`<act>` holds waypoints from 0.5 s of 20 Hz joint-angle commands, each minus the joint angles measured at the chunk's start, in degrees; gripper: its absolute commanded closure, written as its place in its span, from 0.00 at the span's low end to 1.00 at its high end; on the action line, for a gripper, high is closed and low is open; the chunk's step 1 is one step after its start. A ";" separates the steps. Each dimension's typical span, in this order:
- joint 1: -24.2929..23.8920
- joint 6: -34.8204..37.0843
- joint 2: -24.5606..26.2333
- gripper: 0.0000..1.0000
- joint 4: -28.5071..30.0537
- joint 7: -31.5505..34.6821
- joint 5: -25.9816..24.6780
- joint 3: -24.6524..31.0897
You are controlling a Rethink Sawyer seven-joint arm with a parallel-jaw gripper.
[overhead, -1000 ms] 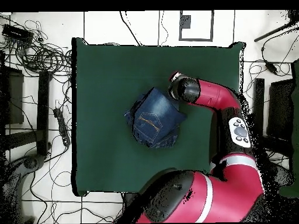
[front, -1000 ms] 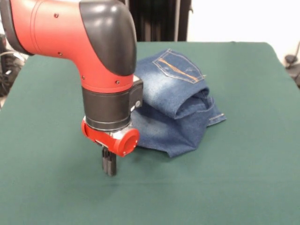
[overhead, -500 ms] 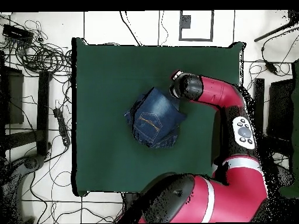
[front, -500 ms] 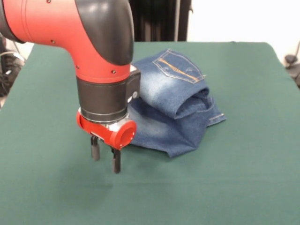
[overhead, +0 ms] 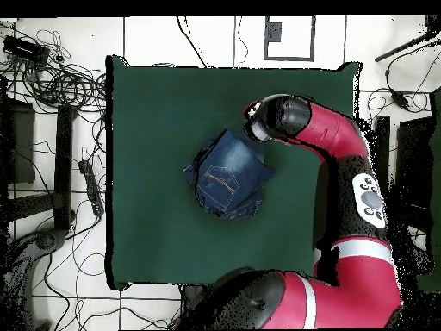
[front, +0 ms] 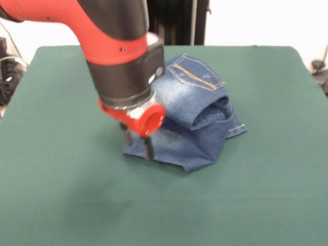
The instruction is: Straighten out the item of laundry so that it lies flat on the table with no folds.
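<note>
Jeans [front: 192, 115] sit bunched near the middle of the table [front: 256, 205], and little of the straightening looks done. Nearest the camera in the front view is a broad stretch of bare green cloth across the bottom of the frame. Just above it comes the front hem of the denim, a rounded corner lying flat on the cloth at lower centre. At the left end of that hem the gripper [front: 137, 143] stands with its two dark fingers [front: 148, 147] parted and pointing down, one over the denim's edge and the other just off it to the left; nothing is caught between them, and whether the tips touch the fabric I cannot tell. Behind the hem the garment rises into a thick roll, one layer folded over another with a deep crease opening to the right, and on top, toward the upper centre of the frame, a back pocket [front: 195, 73] with orange stitching faces up. In the overhead view the jeans [overhead: 226, 172] form a compact diamond at the centre of the green table [overhead: 155, 103], with the gripper [overhead: 252, 113] at their upper right corner. By my reading the work lies almost wholly ahead: an edge must be gripped, then the folded layers drawn out and spread.
</note>
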 commanded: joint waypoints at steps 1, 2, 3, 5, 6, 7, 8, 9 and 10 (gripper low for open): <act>2.86 13.57 -1.52 0.00 9.08 15.53 9.10 1.84; 2.91 12.67 -1.02 0.00 9.32 15.58 9.73 1.59; 3.03 11.98 -0.66 0.00 9.48 15.52 10.26 1.41; 3.16 10.41 0.30 0.00 10.14 13.32 10.06 1.22; 3.51 8.35 0.84 0.00 10.98 12.71 9.61 0.80; 3.71 7.21 1.56 0.00 11.25 11.80 8.91 0.39; 3.70 5.39 2.16 0.00 11.85 10.84 8.49 0.50; 3.69 3.57 2.76 0.00 12.45 9.88 8.07 0.60; 3.80 2.62 3.23 0.00 12.83 9.27 7.52 0.47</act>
